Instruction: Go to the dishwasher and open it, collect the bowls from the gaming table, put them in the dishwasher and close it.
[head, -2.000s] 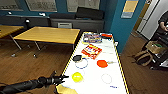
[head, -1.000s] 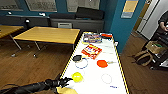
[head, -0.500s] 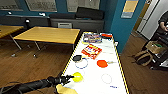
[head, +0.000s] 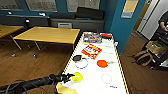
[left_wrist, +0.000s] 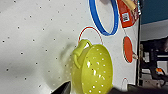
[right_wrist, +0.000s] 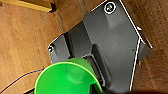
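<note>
The gaming table (head: 117, 57) has a white top and a yellow rim. On it stand a yellow-green bowl (head: 77, 77), an orange paddle (head: 102, 63), a dark thing (head: 77, 58) and a pale ring (head: 106, 78). My left gripper (head: 68, 77) reaches in over the table's near left edge and is right at the yellow-green bowl. The left wrist view shows that bowl (left_wrist: 93, 71) close up, perforated, with a loop handle. My right gripper (right_wrist: 97, 83) holds a bright green bowl (right_wrist: 66, 78) above the wooden floor. The dishwasher is out of view.
Colourful game boxes (head: 91, 50) and a blue ring (head: 81, 63) lie further along the table. A yellow-wood table (head: 47, 35) stands to the left and a dark sofa (head: 75, 21) behind it. Bags (head: 145, 56) and a person (head: 163, 22) are at the right.
My left arm has edged further over the table's near end, closing on the yellow-green bowl. The other things and the boxes lie as before.
</note>
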